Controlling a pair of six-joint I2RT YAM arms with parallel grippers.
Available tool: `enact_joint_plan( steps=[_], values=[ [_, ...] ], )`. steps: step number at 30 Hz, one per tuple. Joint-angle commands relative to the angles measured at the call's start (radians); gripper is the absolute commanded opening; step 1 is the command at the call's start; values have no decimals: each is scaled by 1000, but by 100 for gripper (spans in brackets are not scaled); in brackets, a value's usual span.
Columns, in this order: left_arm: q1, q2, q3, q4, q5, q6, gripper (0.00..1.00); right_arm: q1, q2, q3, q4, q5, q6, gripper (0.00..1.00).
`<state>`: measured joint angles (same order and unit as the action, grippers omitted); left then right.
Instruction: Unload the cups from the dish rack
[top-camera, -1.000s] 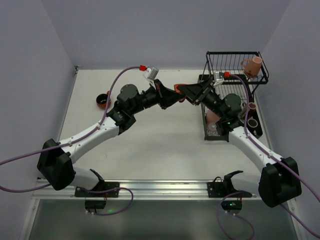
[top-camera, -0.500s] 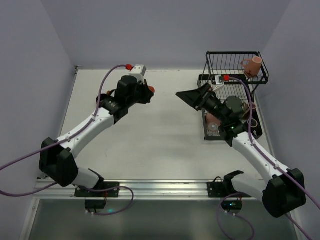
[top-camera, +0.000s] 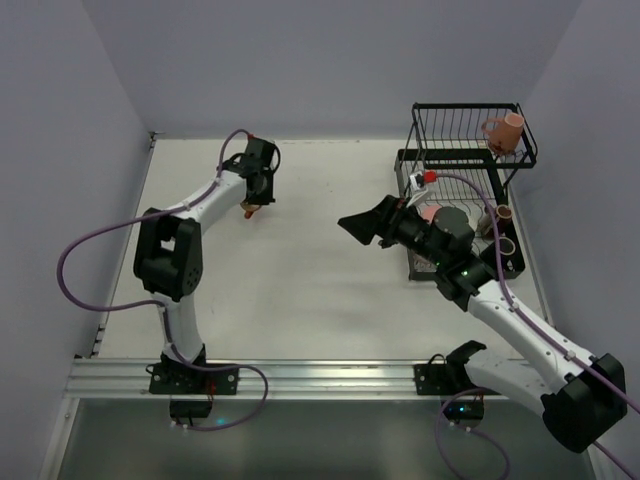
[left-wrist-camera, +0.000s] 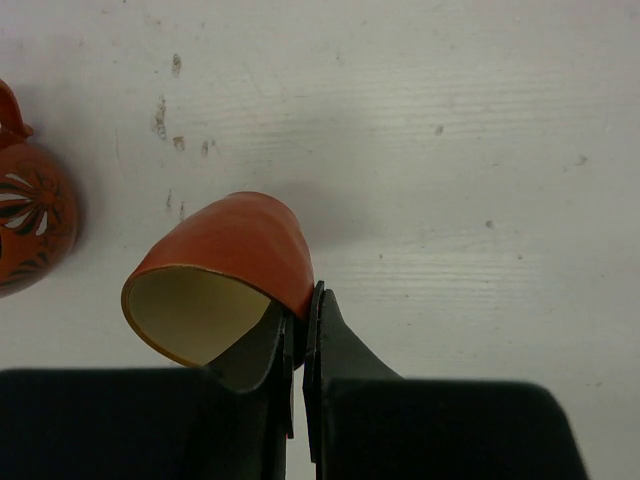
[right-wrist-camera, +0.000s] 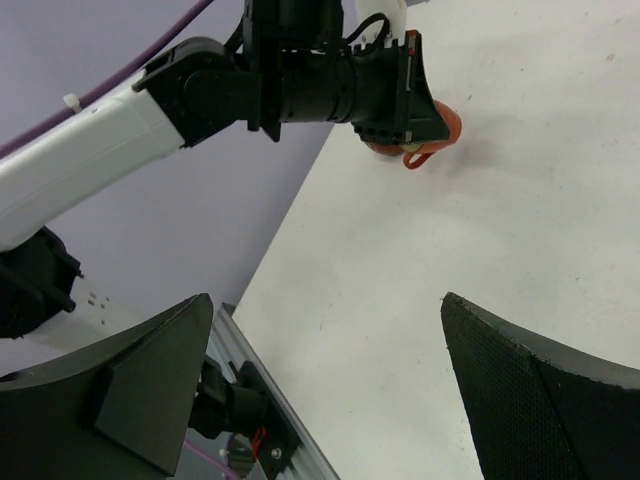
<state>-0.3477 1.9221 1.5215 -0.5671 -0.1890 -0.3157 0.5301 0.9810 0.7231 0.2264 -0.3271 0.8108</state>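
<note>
My left gripper (left-wrist-camera: 303, 300) is shut on the rim of a plain orange cup (left-wrist-camera: 225, 260) with a cream inside, one finger inside the cup and one outside. From above, that gripper (top-camera: 253, 200) and cup (top-camera: 247, 210) hang low over the far left of the table. My right gripper (top-camera: 360, 225) stands wide open and holds nothing, just left of the black wire dish rack (top-camera: 465, 105). Its wrist view shows only table between the fingers (right-wrist-camera: 150, 390), with the orange cup (right-wrist-camera: 440, 128) far off. A pink cup (top-camera: 505, 130) sits in the rack's upper basket. More cups (top-camera: 505, 243) stand in the lower tray.
A patterned orange cup (left-wrist-camera: 25, 235) stands on the table just left of the held cup. The left arm (top-camera: 170, 250) stretches along the table's left side. Purple walls close in the left, back and right. A metal rail (top-camera: 320, 375) runs along the near edge.
The two grippers met at mid-table round the orange cup. The right gripper opened and moved a little toward the near edge, and the left arm swung the cup to the far left.
</note>
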Motion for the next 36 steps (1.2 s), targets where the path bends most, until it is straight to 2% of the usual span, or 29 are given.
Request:
enact_joint_plan(
  steps=[1, 15, 16, 17, 19, 20, 26, 30, 34, 36],
  values=[
    [21, 44, 98, -82, -35, 69, 0, 21, -24, 7, -41, 49, -78, 99],
    [76, 216, 233, -201, -96, 116, 1, 33, -19, -1, -36, 43, -102, 99],
    [78, 219, 235, -203, -95, 118, 4, 33, -21, -1, -38, 45, -107, 99],
    [81, 219, 238, -206, -96, 119, 14, 33, -22, 1, -38, 46, -108, 99],
    [81, 218, 241, -208, -109, 121, 23, 33, -21, 7, -41, 51, -114, 99],
    [81, 216, 243, -211, -116, 122, 33, 33, -22, 10, -45, 51, -116, 99],
    [81, 184, 243, -208, -144, 122, 56, 34, -38, 42, -87, 75, -154, 99],
    [81, 127, 246, -180, -132, 119, 66, 33, -62, 76, -130, 92, -188, 99],
    [75, 1, 244, -137, -87, 101, 81, 33, -76, 140, -189, 135, -246, 99],
    [58, -67, 206, -61, -40, 95, 86, 31, -77, 168, -222, 175, -269, 97]
  ],
)
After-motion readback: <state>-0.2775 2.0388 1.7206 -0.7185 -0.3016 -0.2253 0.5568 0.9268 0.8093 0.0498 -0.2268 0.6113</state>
